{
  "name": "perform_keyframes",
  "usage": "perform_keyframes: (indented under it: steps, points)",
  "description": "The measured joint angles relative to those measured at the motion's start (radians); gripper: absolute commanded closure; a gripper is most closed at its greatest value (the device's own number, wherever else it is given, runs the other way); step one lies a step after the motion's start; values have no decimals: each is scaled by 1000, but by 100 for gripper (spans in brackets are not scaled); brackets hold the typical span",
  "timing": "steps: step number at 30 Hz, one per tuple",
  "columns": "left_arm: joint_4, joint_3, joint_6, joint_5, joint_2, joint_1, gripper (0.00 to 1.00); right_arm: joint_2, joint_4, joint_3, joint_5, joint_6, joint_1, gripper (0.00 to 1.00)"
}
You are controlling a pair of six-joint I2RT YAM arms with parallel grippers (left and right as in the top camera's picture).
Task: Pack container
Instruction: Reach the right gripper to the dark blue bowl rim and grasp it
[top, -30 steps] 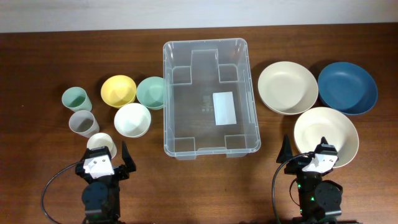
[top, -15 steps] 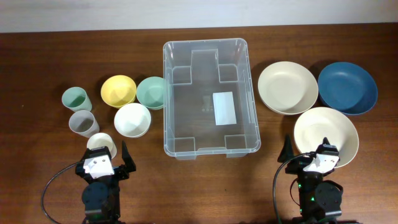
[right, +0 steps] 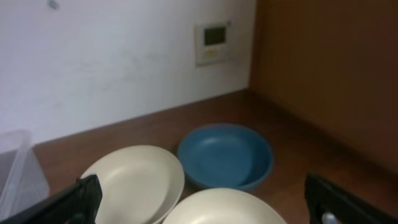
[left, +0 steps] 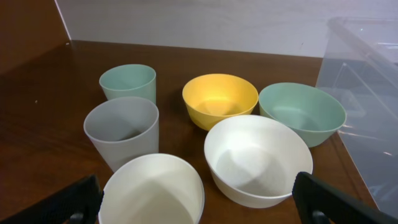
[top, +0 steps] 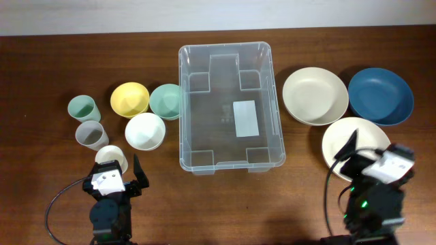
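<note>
The clear container [top: 204, 129] stands empty in the middle of the table, with a white label on its base. Its wall shows at the right of the left wrist view [left: 367, 81] and at the left edge of the right wrist view [right: 15, 165]. My left gripper [top: 117, 170] is open and empty at the front left, just in front of a white cup [left: 152, 190]. My right gripper [top: 371, 155] is open and empty at the front right, over the near cream bowl [right: 224, 208].
Left of the container stand a green cup [top: 82, 107], a grey cup [top: 90, 134], a yellow bowl [top: 129, 99], a green bowl [top: 165, 101] and a white bowl [top: 144, 131]. To its right lie a second cream bowl [top: 315, 96] and a blue bowl [top: 380, 95].
My right arm has shifted to the right and turned, and now sits further over the near cream bowl. The left arm has not moved.
</note>
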Motion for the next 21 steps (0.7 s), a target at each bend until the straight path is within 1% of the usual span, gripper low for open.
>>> perform_keyframes:
  steps: [3,6,9,13,18,21]
  points:
    - [1,0,0,0,0,0,0,166,-60,186,0,0,-69,1]
    - [0,0,0,0,-1,0,0,316,-92,348,-80,0,-176,1]
    - [0,0,0,0,-1,0,0,462,-140,499,-245,0,-325,1]
    - [0,0,0,0,-1,0,0,664,-192,665,-535,0,-565,1]
    - [0,0,0,0,-1,0,1,912,-233,793,-843,0,-828,1]
    - [0,0,0,0,-1,0,0,1044,-233,826,-982,0,-938,1]
